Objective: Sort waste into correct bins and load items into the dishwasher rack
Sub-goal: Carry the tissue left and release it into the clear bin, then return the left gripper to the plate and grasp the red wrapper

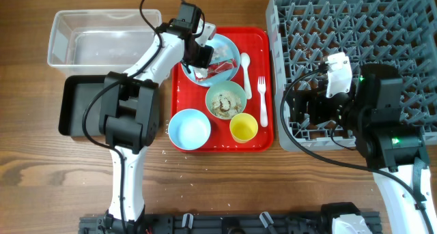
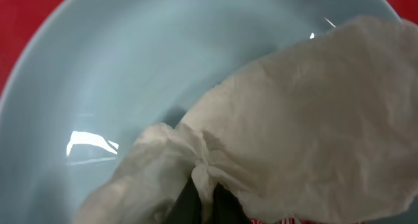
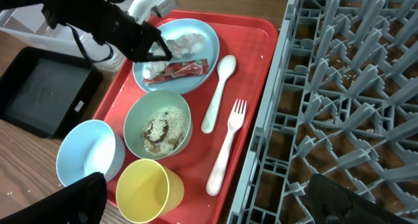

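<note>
napkin (image 2: 294,119) crumpled white, on blue plate (image 3: 196,34) | red wrapper (image 3: 176,70) long axis left-right, touching napkin | left gripper (image 2: 202,201) pinching napkin | right gripper (image 3: 219,199) spread wide, empty

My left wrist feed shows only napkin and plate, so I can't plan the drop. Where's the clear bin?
Observer: The clear tub sits left of the red tray, at the table's far side.
Operator: And the black one?
Observer: The black tray lies just nearer than the tub, also left of the red tray.
Operator: Anything else on the plate?
Observer: A red wrapper lies beside the napkin.
</note>
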Controlling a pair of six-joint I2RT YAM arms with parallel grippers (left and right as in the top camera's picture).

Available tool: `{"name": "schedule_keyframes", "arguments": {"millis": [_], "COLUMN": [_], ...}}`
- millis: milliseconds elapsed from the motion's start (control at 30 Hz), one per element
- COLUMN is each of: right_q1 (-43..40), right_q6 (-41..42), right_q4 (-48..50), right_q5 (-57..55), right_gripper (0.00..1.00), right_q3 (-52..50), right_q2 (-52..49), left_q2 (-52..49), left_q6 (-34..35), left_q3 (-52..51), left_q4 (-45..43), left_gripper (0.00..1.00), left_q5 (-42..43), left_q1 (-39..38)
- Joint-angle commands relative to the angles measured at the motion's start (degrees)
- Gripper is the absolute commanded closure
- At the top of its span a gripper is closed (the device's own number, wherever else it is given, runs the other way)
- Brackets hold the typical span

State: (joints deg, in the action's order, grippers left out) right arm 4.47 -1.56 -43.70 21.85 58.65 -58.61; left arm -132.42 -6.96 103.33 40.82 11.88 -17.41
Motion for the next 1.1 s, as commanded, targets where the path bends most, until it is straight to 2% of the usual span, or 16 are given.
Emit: {"name": "schedule_keyframes", "arguments": {"millis": [0,267,500,533,567,633,733,867,967,1033,1067], "right_q1": [0.2,0.2,0.2,0.2,0.2,0.2,0.2,0.2,0.2,0.2,0.2], "right_q6": [0.2,0.2,0.3,0.3,0.2,0.2,0.3,0.3,0.2,0.3,0.3], "right_q4": [0.1,0.1,0.1,0.1,0.1,0.1,0.1,0.1,0.1,0.2,0.2], "right_q5": [0.0,0.0,0.0,0.0,0.0,0.0,0.0,0.0,0.0,0.0,0.0], "right_gripper": [0.0,0.0,0.0,0.0,0.0,0.0,0.0,0.0,0.0,0.0,0.0], "right_q3": [1.0,1.0,1.0,1.0,1.0,1.0,1.0,1.0,1.0,1.0,1.0], "right_q2": [-0.3,-0.3,-0.3,-0.3,-0.3,-0.3,-0.3,-0.3,-0.3,-0.3,-0.3], "left_q2": [6.5,22.6,19.3,17.2,15.3,13.3,13.7,16.0,17.7,15.6,14.6], "left_q6": [7.6,10.4,10.4,10.4,10.4,10.4,9.6,0.5,-7.3,-13.0,-14.0], "left_q3": [4.2,5.3,2.2,0.9,0.4,0.4,1.1,4.3,4.4,4.2,4.2], "left_q4": [0.6,5.2,6.8,6.7,6.6,6.3,4.9,5.4,5.5,6.4,6.4], "left_gripper": [0.96,0.96,0.96,0.91,0.7,0.0,0.0,0.0,0.01,0.09,0.09], "left_q5": [0.2,-7.1,-9.0,-9.0,-9.0,-9.0,-8.1,-5.7,-4.0,-4.2,-4.6], "left_q1": [3.3,11.6,17.7,18.1,18.3,18.3,17.5,13.8,7.1,0.0,-1.4]}}
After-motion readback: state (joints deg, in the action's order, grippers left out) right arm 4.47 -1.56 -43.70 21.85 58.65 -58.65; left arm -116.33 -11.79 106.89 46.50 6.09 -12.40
